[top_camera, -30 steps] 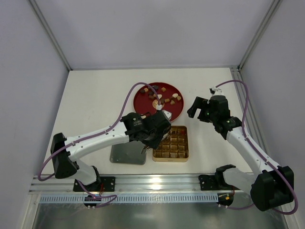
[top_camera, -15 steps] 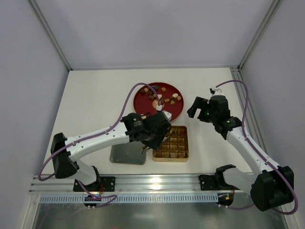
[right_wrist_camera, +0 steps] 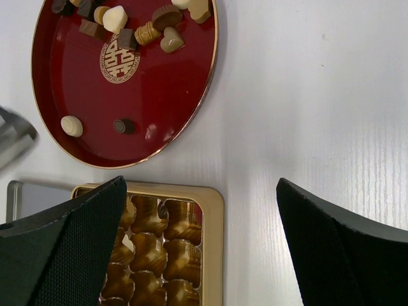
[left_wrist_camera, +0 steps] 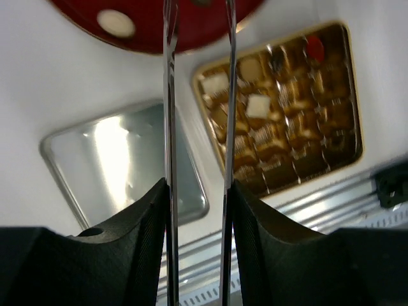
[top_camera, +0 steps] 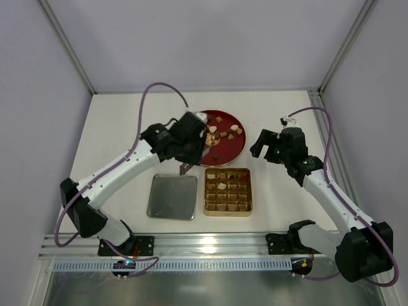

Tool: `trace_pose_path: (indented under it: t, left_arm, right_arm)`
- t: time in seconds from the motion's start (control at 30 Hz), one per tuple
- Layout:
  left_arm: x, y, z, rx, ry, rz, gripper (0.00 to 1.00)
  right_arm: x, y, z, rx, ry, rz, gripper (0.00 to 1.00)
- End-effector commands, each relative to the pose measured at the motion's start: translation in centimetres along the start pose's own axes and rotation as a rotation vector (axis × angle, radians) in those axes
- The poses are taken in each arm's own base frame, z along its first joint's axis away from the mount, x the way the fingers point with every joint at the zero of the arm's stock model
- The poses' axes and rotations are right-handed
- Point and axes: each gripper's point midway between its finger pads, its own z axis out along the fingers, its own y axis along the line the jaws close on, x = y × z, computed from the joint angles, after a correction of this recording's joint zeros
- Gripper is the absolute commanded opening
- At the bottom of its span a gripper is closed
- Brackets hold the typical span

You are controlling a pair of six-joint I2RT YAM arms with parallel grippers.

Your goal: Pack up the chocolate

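Brown and cream chocolate [right_wrist_camera: 115, 18] lies mostly on the red plate [right_wrist_camera: 153, 95], some in the tin [right_wrist_camera: 215, 255].

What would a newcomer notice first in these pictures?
The round red plate at the centre of the top view, holding a cluster of brown and white chocolates. Below it in that view lies a gold tin with a few pieces in its cells, and a silver lid to its left.
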Motion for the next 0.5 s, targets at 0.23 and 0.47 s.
trace_pose_path:
  t: [0.23,0.47]
  left_arm:
    - [-12.2,18.7,4.3,-0.267,-0.193,-0.373,0.41]
    - [-11.5,30.2,12.1,-0.405,-0.147,-0.575,0.39]
  right_arm:
    - [-2.0,2.8,-0.9,-0.123,-0.039,0.008,1.0]
    - [-2.0,3.0,-1.0,-0.134,-0.037,0.003,1.0]
